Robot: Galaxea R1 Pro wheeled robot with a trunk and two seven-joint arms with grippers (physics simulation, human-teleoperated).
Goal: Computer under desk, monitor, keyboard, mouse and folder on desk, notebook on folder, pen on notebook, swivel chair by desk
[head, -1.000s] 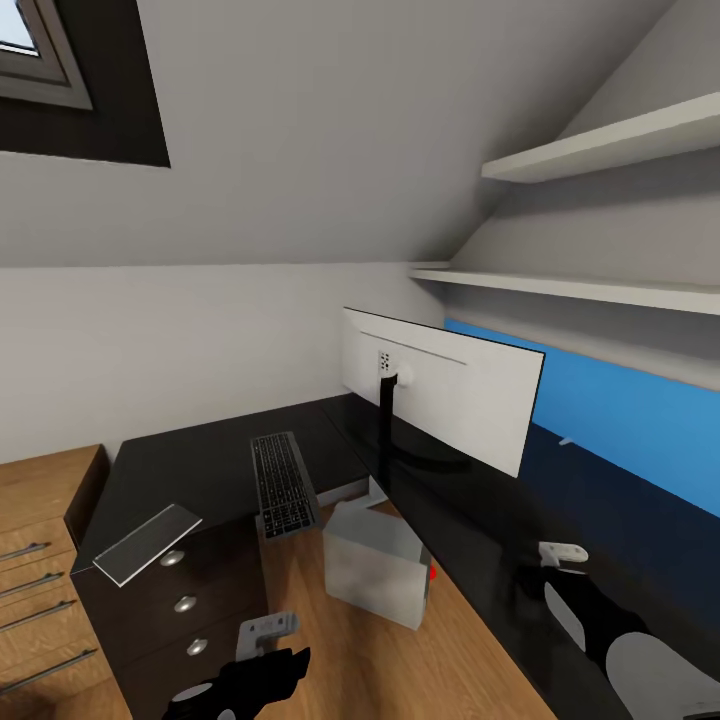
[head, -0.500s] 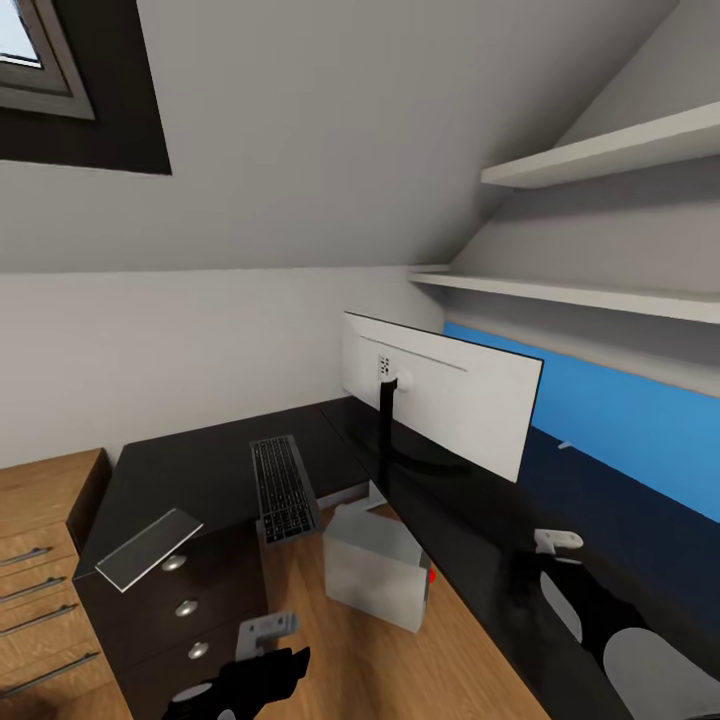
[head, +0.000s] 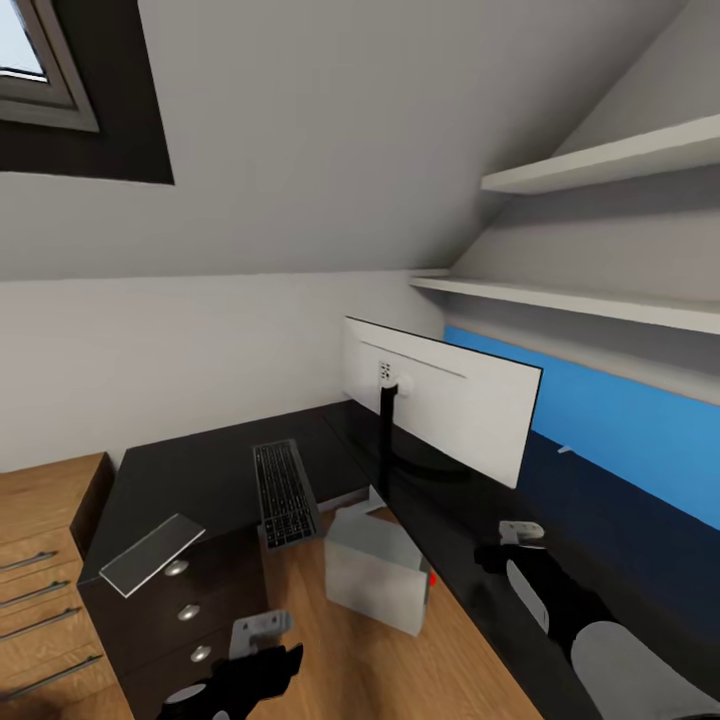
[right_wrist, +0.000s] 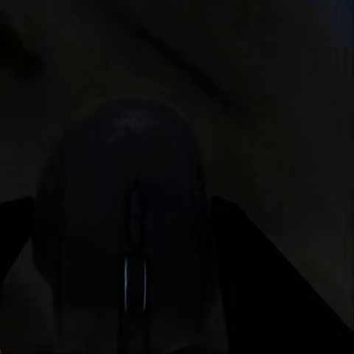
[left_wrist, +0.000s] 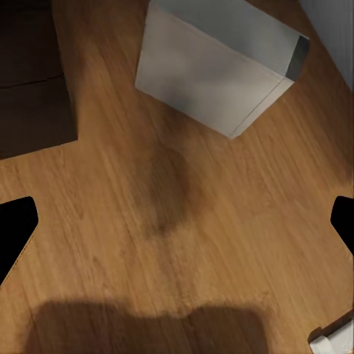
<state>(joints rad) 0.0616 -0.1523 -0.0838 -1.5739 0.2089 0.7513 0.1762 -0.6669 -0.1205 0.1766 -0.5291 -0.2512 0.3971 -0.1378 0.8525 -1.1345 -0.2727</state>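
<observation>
The monitor [head: 440, 405] stands on the black table [head: 470, 520], its white back toward me. The keyboard [head: 285, 492] lies on the table's left wing, the computer [head: 375, 570] on the floor [head: 330, 650] between. The right gripper [head: 495, 550] clamps its jaws around the mouse [right_wrist: 125, 236] just above the table. The left gripper [head: 255, 680] hangs over the floor, jaws apart.

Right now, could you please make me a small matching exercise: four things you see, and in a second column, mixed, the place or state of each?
Things:
1. monitor
2. keyboard
3. computer
4. mouse

Places or states:
A. on the wood floor, beside the desk
B. between the fingers of the right hand
C. upright on the desk, white back toward the camera
D. flat on the desk, one end over the edge

Pairs: 1-C, 2-D, 3-A, 4-B
</observation>
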